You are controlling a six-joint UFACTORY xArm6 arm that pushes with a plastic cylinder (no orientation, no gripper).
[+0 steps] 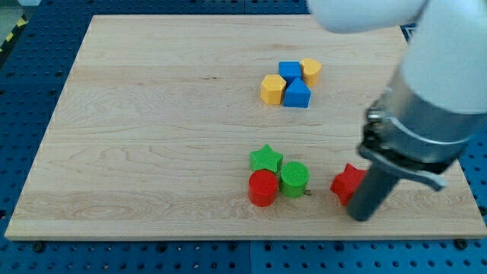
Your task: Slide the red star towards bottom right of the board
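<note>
Red star [348, 183]: lies near the bottom right of the tabletop [152, 114], partly hidden on its right by the arm's dark lower end
My tip [364, 217]: the very end looks to sit at the star's right and near side, touching it or just beside it; the contact itself I cannot make out
Step in hand: I judge the push to be late, the star being well over toward the right near corner already, with some board left beyond it
Next move: my tip seems to stand on the corner side of the star, so it would likely have to come round to the star's left far side before pushing right and nearer
Arm pose [422, 114]: it reaches in from the upper right, rod upright, pointing straight down
Fingers: there are none, only the rod, so nothing is gripped
Neighbours: green cylinder [294, 180], red cylinder [263, 187] and green star [265, 158] cluster to the star's left, apart from it
Far group: two blue blocks [294, 82] and two yellow blocks [273, 88], well apart
</note>
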